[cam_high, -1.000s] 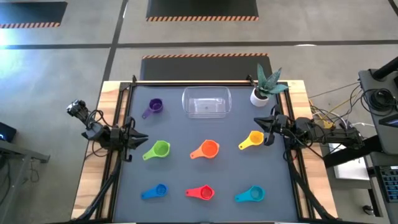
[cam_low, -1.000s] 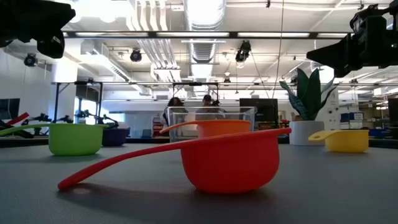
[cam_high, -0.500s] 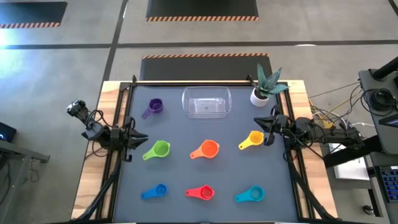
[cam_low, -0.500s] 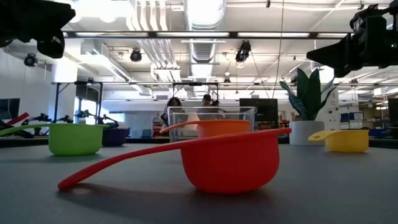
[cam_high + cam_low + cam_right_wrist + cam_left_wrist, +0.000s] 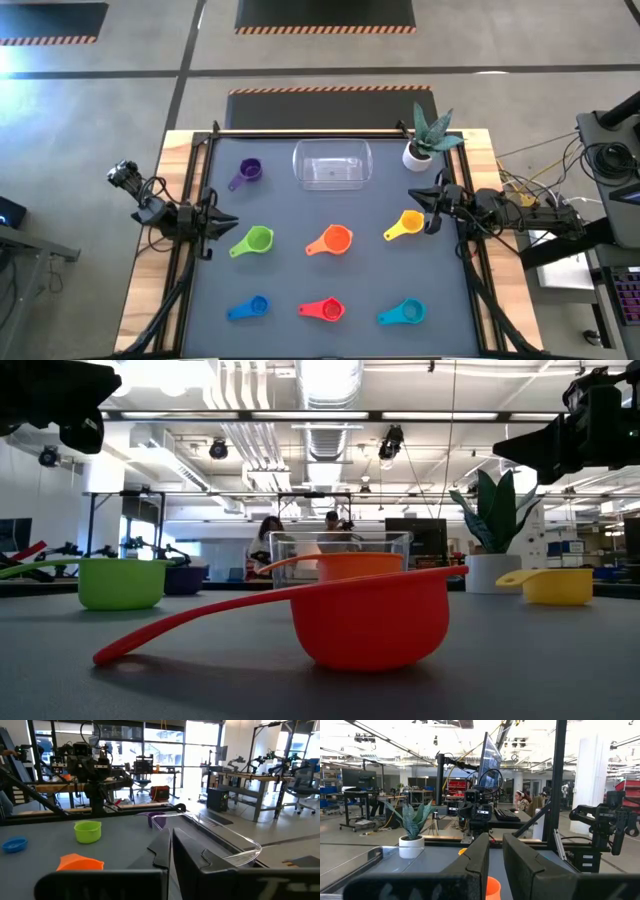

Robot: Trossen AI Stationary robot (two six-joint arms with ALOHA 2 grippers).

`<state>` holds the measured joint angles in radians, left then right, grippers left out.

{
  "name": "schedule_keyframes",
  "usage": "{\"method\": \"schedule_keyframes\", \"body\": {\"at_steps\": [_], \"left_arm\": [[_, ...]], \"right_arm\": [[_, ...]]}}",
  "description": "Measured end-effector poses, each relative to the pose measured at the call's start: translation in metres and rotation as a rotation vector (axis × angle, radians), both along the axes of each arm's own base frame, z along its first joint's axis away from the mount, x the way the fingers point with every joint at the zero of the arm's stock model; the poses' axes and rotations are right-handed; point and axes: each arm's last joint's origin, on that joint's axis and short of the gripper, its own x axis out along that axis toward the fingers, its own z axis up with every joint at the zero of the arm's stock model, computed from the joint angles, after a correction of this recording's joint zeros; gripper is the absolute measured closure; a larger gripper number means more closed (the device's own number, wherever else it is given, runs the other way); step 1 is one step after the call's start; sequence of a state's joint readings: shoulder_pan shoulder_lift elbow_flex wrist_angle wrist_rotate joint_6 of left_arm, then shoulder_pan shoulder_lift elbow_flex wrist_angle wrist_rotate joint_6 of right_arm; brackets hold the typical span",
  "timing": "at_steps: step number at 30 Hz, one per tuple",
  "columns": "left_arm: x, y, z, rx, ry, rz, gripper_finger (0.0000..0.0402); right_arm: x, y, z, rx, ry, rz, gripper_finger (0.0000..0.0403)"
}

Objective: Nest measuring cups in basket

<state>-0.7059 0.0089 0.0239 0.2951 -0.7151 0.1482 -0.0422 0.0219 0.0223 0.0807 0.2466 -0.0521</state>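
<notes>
High view, seven measuring cups scattered, one empty basket, two arms parked.

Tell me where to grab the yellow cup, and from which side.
Probably by the bowl rim, from straight above. The yellow cup sits upright and open-topped, its flat handle low toward the table's middle, harder to pinch. Nothing crowds it, and the right gripper is beside it.
</notes>
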Motion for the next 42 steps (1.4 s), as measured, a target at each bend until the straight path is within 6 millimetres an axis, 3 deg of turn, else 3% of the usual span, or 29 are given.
{"method": "schedule_keyframes", "body": {"at_steps": [30,36,42], "left_arm": [[0.0,0.0,0.0,-0.005,-0.001,-0.001,0.0364],[0.0,0.0,-0.001,-0.122,0.005,-0.023,0.0364],[-0.005,0.008,0.024,-0.12,0.091,0.081,0.0364]], "right_arm": [[0.0,0.0,0.0,0.0,0.001,0.0,0.0394],[0.0,0.0,0.0,0.0,0.0,0.0,0.0394],[0.0,0.0,0.0,0.0,0.0,0.0,0.0394]]}}
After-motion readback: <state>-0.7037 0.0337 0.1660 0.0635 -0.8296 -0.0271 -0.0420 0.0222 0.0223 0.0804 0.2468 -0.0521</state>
